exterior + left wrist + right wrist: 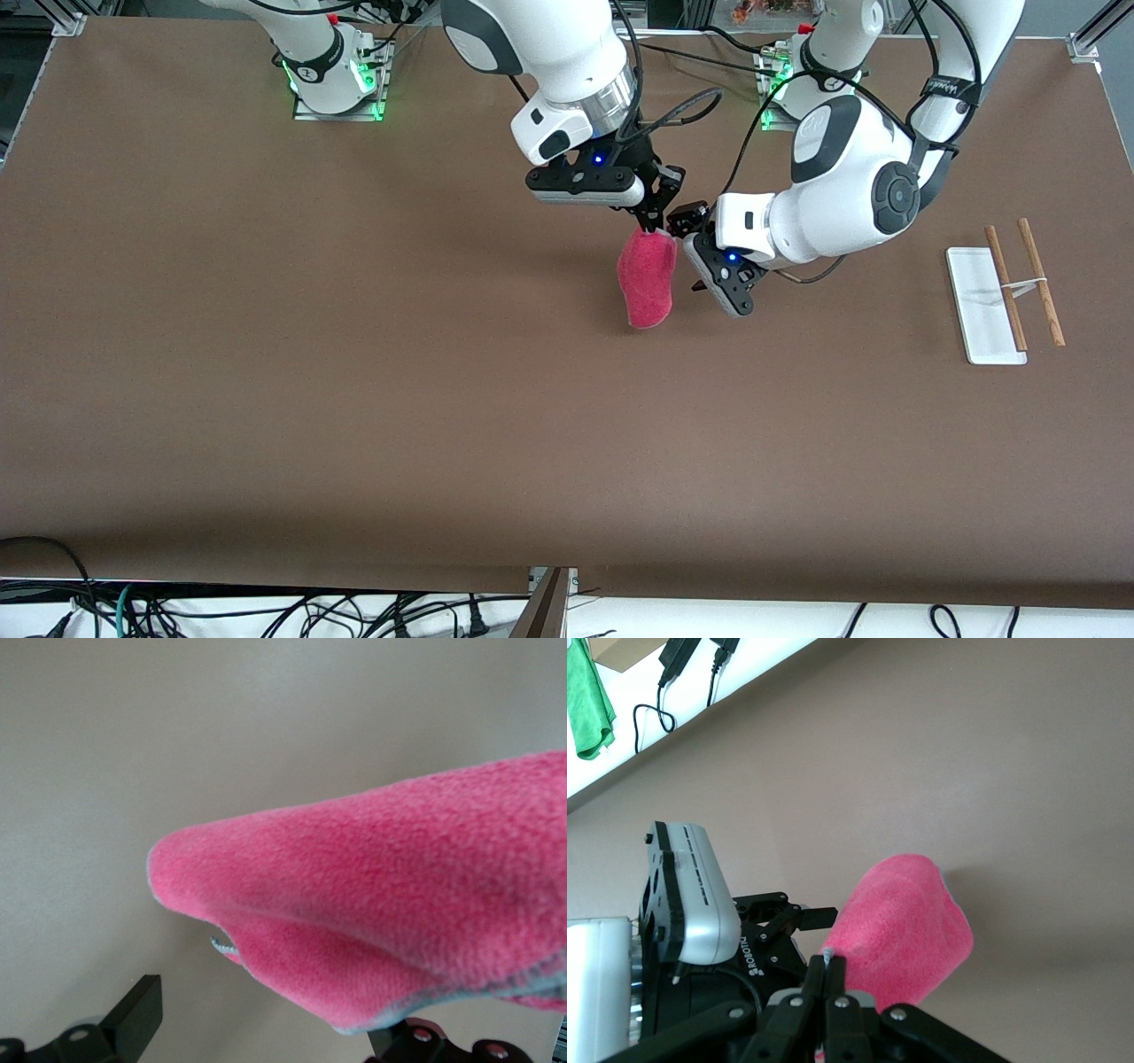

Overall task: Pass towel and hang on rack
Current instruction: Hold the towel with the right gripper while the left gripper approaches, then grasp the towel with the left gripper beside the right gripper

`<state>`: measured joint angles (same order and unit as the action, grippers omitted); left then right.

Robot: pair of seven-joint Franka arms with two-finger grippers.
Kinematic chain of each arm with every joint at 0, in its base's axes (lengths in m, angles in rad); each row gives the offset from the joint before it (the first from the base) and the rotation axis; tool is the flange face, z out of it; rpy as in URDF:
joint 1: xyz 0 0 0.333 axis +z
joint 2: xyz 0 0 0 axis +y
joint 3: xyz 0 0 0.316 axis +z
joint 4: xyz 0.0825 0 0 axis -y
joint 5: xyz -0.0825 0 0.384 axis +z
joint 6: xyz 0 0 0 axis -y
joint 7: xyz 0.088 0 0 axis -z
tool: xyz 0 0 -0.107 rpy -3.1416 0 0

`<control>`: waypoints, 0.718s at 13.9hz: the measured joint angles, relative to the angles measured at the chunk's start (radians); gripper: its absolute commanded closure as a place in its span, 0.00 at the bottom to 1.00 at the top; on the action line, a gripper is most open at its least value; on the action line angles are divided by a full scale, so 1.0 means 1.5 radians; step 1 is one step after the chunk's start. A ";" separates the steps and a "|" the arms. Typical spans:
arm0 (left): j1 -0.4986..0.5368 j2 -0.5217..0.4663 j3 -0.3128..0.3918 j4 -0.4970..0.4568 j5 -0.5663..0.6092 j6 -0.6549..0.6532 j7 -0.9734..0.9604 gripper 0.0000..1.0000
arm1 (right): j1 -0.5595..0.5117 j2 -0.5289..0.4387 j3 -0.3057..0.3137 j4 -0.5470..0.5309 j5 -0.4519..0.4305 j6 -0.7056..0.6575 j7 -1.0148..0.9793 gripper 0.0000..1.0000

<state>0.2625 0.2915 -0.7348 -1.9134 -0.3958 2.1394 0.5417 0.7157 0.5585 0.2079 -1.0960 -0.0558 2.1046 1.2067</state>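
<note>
Front view, towel: the pink-red towel [646,285] hangs over the middle of the brown desk [354,399], pinched at its top corner by the right hand [651,223].
Front view, left hand: the left hand [700,266] is just beside the hanging towel, fingers spread.
Front view, rack: the rack [1005,292] stands on the desk toward the left arm's end, well apart from the towel.
Left wrist view: the towel [399,912] shows above and to the right of the parted fingertips [137,1005].
Right wrist view: the right hand's fingers [833,979] are clamped together on the towel's [908,930] edge; the left hand [806,920] sits beside it.

Brown table [354,399]: the rack [1005,291] stands directly on it, toward the left arm's end.
</note>
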 measured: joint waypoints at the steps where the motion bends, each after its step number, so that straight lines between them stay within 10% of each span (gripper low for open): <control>1: -0.001 0.000 0.000 0.000 0.000 0.000 0.000 0.15 | 0.000 0.000 0.000 0.000 0.000 0.000 0.000 1.00; 5: -0.001 0.000 -0.001 0.001 0.000 0.001 0.000 0.60 | 0.000 0.000 0.000 0.000 0.000 0.000 0.000 1.00; 10: -0.001 0.000 -0.001 0.001 -0.001 0.001 0.000 0.71 | 0.000 0.000 0.000 0.000 0.000 0.000 0.000 1.00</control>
<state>0.2610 0.2915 -0.7358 -1.9122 -0.3966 2.1402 0.5417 0.7157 0.5585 0.2079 -1.0960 -0.0558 2.1051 1.2068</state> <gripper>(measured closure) 0.656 0.982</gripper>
